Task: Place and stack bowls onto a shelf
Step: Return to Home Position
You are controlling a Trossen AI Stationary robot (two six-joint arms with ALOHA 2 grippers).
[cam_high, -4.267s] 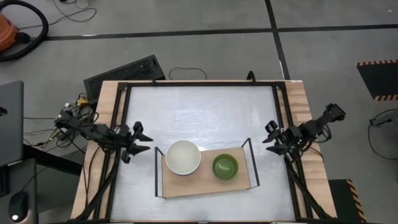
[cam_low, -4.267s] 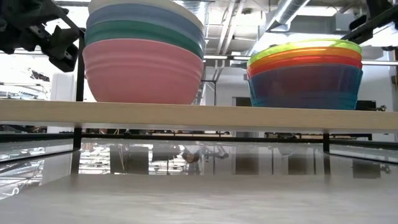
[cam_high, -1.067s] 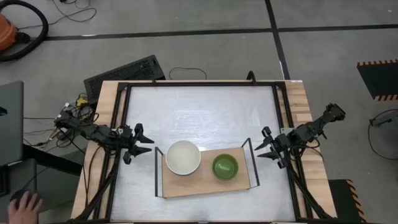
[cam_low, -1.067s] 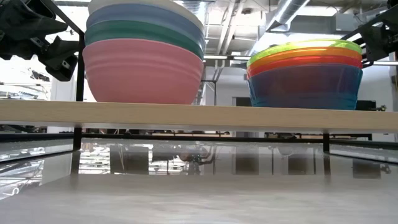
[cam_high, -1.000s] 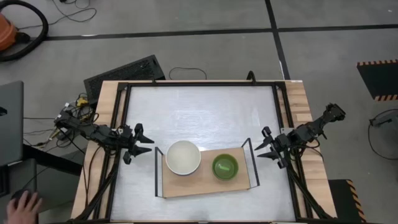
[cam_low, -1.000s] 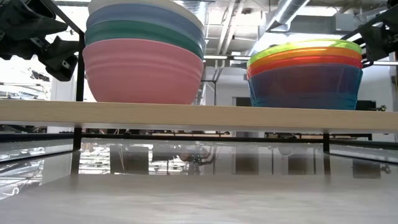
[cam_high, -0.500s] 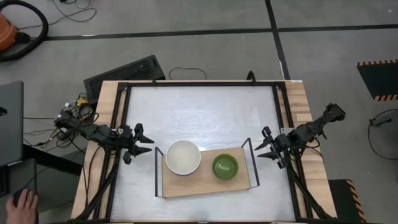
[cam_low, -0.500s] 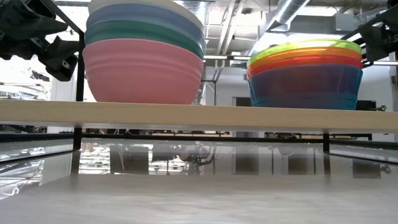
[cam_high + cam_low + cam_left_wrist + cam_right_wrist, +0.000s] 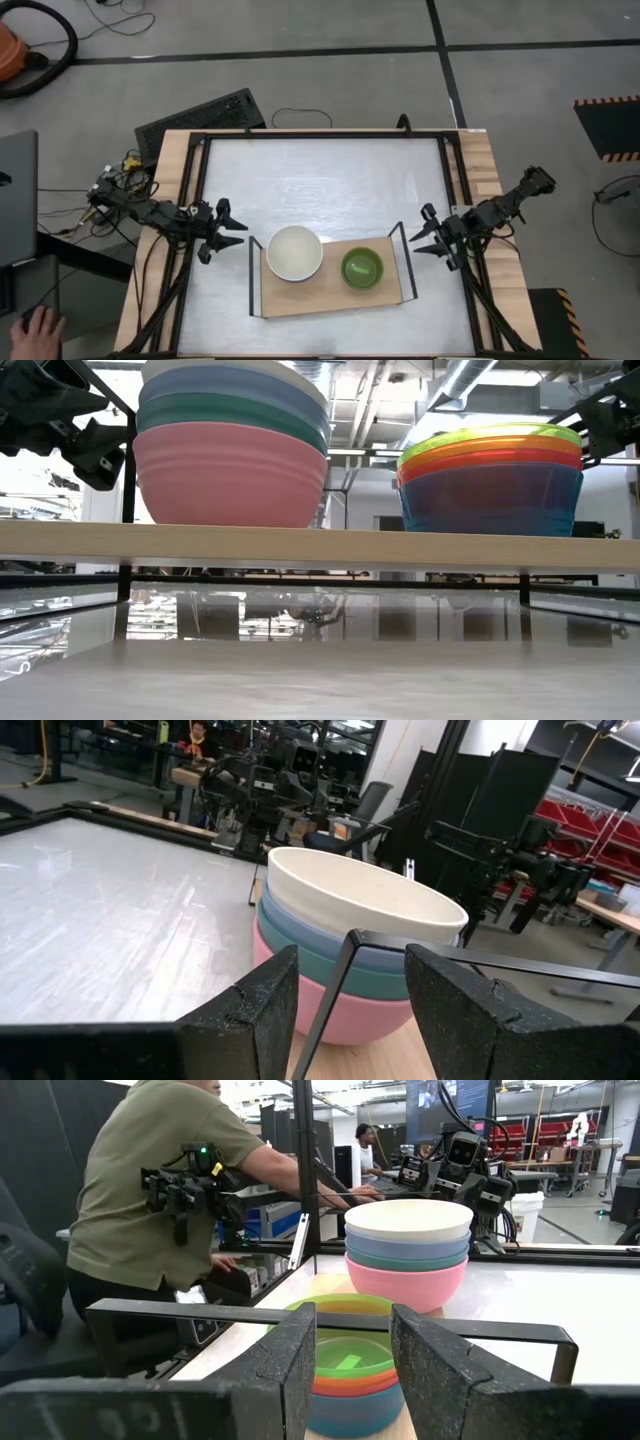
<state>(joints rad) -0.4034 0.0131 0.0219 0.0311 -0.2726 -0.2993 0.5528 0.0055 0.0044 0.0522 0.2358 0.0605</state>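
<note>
The shelf [image 9: 330, 292] lies close to the table's [image 9: 320, 180] edge at the bottom of the high view, and two piles of bowls stand on it. The big pile [image 9: 294, 252], pink at the bottom and white on top, is by the shelf's left end, and the small pile [image 9: 362, 267], green on top, is by its right end. The left gripper [image 9: 231, 227] hangs just past the shelf's left end and the right gripper [image 9: 420, 233] just past its right end, both with fingers part open and nothing in them.

High view looks straight down on the shelf [image 9: 325, 295]; low view sits at surface [image 9: 320, 680] height, close below it. Wrist views face it from opposite ends, sharing the white-topped bowl stack [image 9: 360, 915].
</note>
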